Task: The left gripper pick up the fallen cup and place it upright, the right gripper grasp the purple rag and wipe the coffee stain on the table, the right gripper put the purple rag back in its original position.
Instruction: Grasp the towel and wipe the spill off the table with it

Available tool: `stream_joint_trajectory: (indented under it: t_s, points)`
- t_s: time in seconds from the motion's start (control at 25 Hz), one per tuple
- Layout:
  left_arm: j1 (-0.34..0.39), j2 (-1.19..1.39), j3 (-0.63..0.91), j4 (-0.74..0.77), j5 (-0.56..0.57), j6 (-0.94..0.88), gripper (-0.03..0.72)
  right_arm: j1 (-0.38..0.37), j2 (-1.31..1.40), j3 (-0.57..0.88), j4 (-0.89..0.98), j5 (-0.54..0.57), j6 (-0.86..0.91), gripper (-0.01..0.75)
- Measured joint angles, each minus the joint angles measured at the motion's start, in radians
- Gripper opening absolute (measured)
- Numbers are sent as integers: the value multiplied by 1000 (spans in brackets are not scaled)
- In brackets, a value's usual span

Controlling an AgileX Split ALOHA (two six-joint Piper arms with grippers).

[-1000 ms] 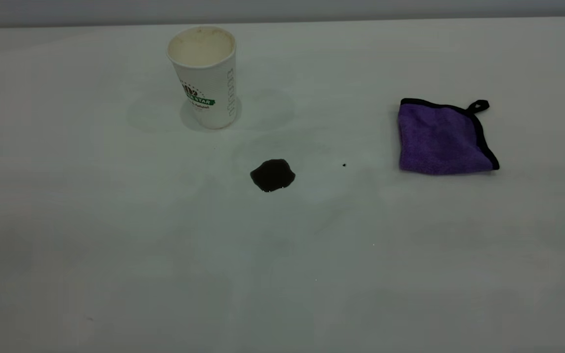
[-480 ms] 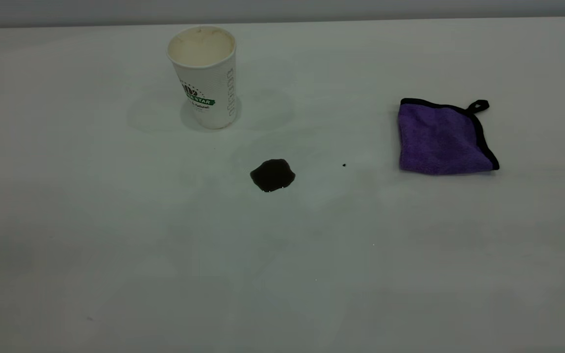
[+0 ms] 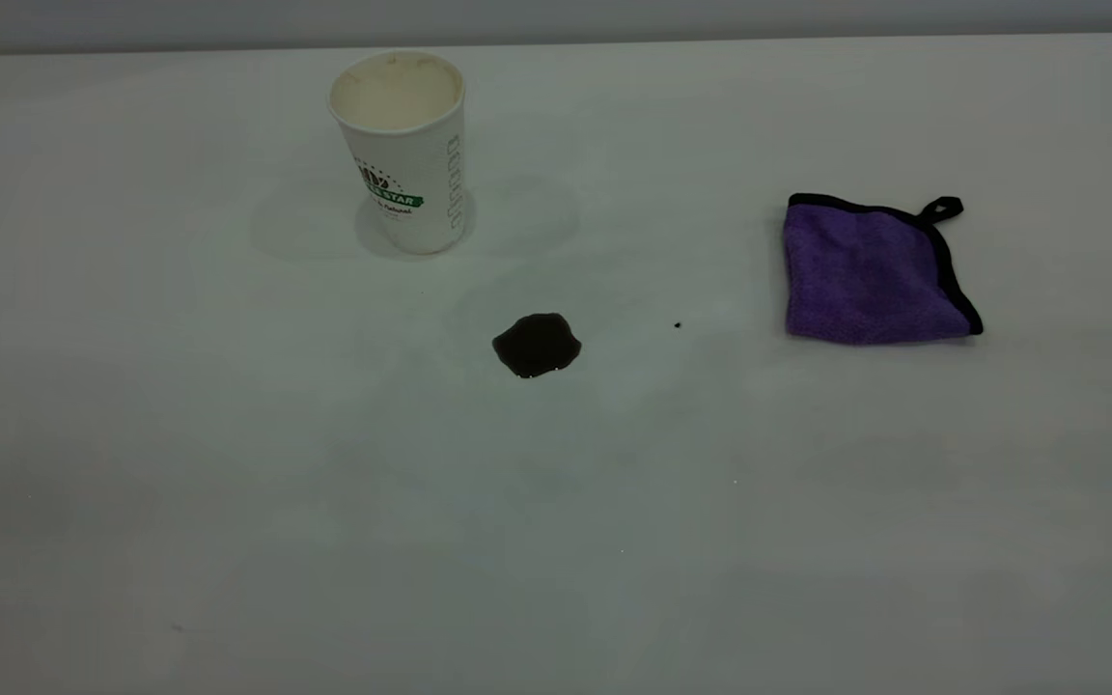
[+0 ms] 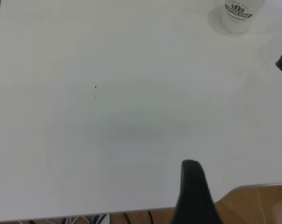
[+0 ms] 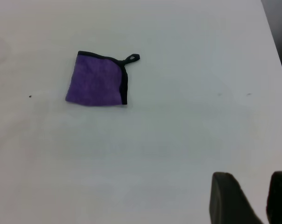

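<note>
Cup (image 3: 404, 154): paper, green band, standing upright on the table (image 3: 228, 502) toward its back, left of the middle; mouth up, nothing touching it. Judged: the righting step is done, which is why it stands clear of the spill.

Coffee stain (image 3: 537, 345): dark blot, near the table's middle, in front of the cup and a little right of it, apart from it. Unwiped.

Purple rag (image 3: 871, 276): lying flat at the right, black edging, corner loop pointing away to the far right; well apart from the stain. Judged: at its home spot, waiting to be fetched.

Right gripper (image 5: 253, 198): absent from the exterior view; its wrist view shows two dark fingers with a narrow gap between them, holding nothing, over bare table well short of the rag. Judged: next to work.

Left gripper (image 4: 193, 191): one dark finger shows near the table edge, far from the cup; I cannot tell whether it is parted or closed.
</note>
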Motion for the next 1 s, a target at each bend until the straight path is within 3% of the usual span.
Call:
stream_joint_trajectory:
  t_s: [0.8, 0.88, 1.0]
  points:
    - [0, 0, 0, 0, 0, -1, 571, 0, 0, 0, 3, 0, 0, 241]
    - [0, 0, 0, 0, 0, -1, 571, 0, 0, -11, 7, -5, 0, 264]
    - [0, 0, 0, 0, 0, -1, 571, 0, 51, -64, 8, -24, -29, 367]
